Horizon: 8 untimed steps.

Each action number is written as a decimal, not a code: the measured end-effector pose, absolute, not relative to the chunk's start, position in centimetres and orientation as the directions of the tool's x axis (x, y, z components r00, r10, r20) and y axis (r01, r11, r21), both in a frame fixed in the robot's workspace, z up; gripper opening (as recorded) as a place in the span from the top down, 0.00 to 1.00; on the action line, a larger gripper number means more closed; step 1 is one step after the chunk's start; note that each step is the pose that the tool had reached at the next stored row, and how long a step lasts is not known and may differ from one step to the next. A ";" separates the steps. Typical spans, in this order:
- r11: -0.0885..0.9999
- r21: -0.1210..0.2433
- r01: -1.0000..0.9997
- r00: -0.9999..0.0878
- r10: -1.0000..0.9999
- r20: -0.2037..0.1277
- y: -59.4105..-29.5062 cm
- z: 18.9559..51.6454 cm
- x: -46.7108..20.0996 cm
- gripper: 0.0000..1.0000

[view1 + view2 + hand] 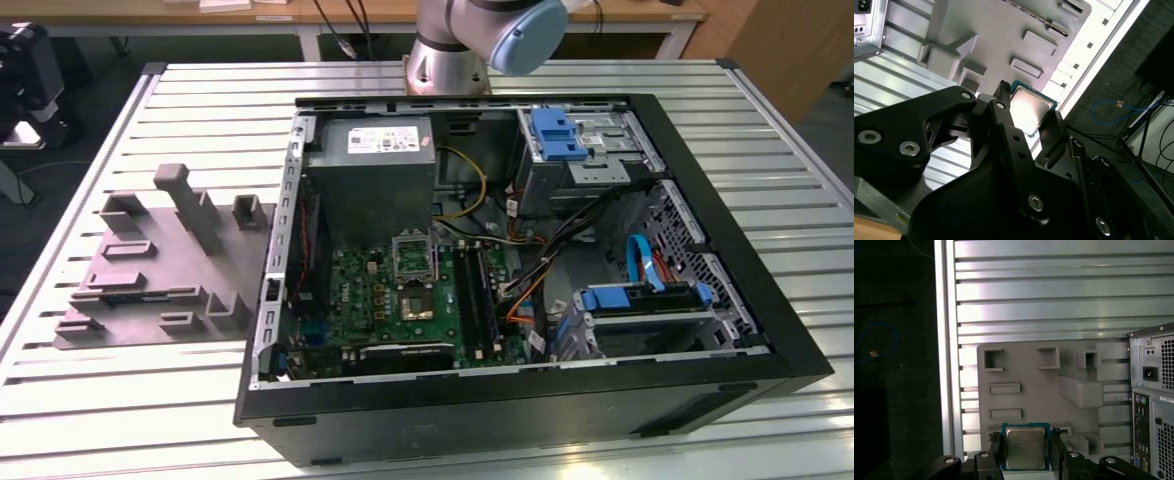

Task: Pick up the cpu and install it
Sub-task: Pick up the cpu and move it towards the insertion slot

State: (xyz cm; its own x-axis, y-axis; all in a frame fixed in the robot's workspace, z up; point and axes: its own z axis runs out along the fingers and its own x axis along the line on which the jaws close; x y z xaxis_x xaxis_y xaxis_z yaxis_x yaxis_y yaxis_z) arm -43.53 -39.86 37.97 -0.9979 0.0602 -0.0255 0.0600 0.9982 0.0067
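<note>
In the exterior view, a big open computer case (534,410) lies on the shiny striped table (120,410) and takes up the middle and right of the frame. A grey tray (140,300) with little walls and pockets sits at the exterior view's left, just beside the case. The bottom part of the arm (461,45) stands at the top middle.

In the second wrist view, the black hand (1029,114) holds the cpu (1030,106). One finger presses on each side of the small silver square. The grey tray is behind it.

In the first wrist view, the cpu sits flat between the two fingers (995,446), near the edge of the grey tray, with the back of the case off to one side.
</note>
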 end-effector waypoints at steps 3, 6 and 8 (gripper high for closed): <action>0.998 0.007 0.060 -0.998 0.060 -0.025 -39.9 38.0 -42.8 0.53; 0.998 0.007 0.060 -0.998 0.060 -0.025 -39.9 38.0 -42.1 0.53; 0.998 0.007 0.060 -0.998 0.060 -0.025 -39.9 38.0 -42.0 0.53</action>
